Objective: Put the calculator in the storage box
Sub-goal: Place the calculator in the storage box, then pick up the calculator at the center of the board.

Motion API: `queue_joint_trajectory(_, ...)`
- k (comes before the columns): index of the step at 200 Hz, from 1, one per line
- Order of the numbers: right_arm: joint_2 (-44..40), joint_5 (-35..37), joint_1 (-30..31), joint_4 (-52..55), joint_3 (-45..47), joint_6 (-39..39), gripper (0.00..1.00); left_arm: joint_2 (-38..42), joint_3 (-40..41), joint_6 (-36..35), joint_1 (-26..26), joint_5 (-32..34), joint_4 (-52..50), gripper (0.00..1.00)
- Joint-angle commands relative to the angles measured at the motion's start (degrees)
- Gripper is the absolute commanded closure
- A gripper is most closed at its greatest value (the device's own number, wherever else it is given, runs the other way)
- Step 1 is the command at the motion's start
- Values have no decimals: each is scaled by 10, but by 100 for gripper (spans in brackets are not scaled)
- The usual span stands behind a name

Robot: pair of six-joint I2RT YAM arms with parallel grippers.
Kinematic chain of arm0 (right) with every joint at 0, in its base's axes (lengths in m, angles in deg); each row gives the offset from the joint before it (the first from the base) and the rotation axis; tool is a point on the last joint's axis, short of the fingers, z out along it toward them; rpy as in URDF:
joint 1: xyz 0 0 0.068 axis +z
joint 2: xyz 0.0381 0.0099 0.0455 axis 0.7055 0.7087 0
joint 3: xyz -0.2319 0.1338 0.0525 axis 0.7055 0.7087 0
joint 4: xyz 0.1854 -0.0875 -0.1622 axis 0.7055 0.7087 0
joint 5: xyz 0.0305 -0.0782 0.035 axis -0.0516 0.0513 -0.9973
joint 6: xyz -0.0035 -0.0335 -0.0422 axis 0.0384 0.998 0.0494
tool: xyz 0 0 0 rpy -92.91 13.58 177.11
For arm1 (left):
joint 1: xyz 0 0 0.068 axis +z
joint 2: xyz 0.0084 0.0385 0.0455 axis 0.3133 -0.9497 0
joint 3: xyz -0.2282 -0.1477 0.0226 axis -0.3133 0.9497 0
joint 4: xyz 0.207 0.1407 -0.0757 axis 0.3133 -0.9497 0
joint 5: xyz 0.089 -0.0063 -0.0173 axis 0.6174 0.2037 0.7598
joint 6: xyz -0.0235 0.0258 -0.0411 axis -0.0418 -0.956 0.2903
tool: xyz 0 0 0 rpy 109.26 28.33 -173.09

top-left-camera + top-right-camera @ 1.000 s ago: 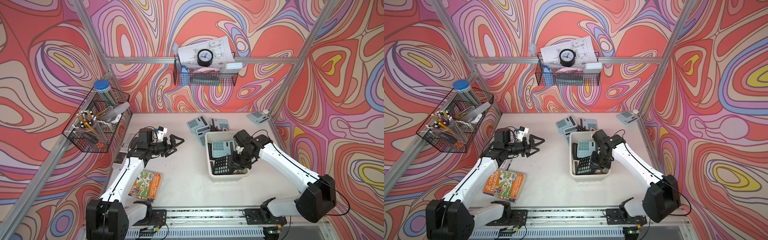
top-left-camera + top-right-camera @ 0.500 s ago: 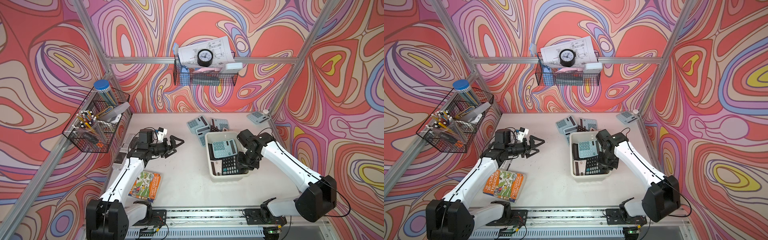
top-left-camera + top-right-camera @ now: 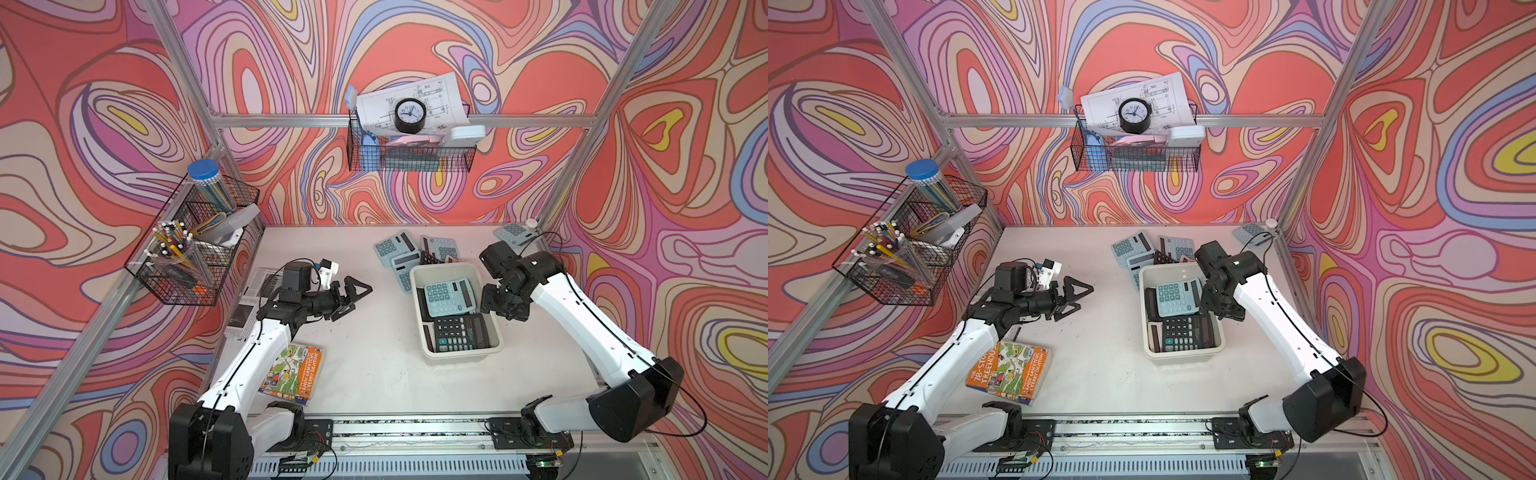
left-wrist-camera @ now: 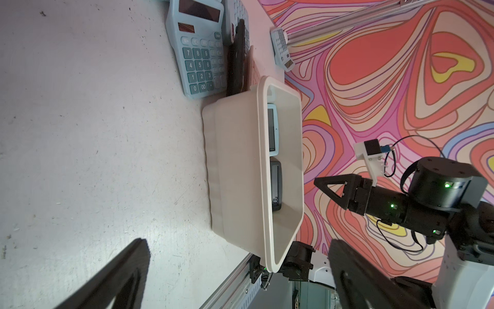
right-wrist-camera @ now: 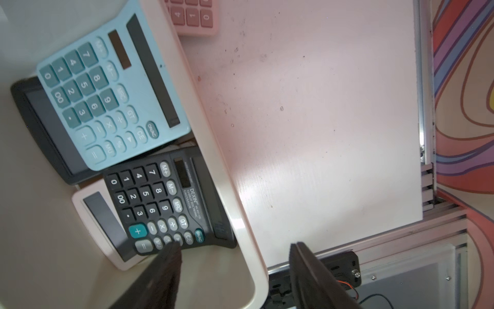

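Left arm (image 3: pixel 249 361) extended forward, jaws spread wide, empty. Right arm (image 3: pixel 582 316) bent inward, jaws apart, empty.

light: bright, even | shadows: faint | glare: sheen on table (image 5: pixel 307 174) | blur: wrist-view fingers (image 5: pixel 160 273) soft

Pink calculator (image 5: pixel 193 20) cropped, underlying black calculator (image 5: pixel 48 133) apparently half-hidden

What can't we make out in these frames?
Dark calculator under the blue calculator, right wrist view: keys covered.
Pink calculator outside the box, right wrist view: cut off by the picture's edge.
Box contents, left wrist view: mostly behind its near wall.
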Motion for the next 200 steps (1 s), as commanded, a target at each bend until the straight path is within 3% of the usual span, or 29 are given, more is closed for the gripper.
queue_joint_trajectory(1, -12, 4, -7, -65, 22, 72, 20, 16, 10, 4, -35, 50, 7, 2)
queue_joint_trajectory(20, -31, -47, -9, -131, 59, 124, 2, 22, 11, 7, -50, 80, 4, 2)
queue_joint_trajectory(61, -12, -23, -37, -194, 96, 165, 2, 15, 13, 4, -50, 106, 8, 2)
queue_joint_trajectory(80, -2, -45, -48, -234, 113, 184, 2, -7, 10, -9, -49, 119, 14, 1)
queue_joint_trajectory(109, 14, -110, -48, -260, 117, 194, 2, -106, -50, -59, -48, 115, 6, 2)
queue_joint_trajectory(144, 6, -142, -48, -273, 135, 186, 2, -230, -167, -163, -47, 152, -18, 3)
queue_joint_trajectory(200, -12, -189, -48, -277, 162, 179, 2, -401, -314, -244, -52, 152, 14, 11)
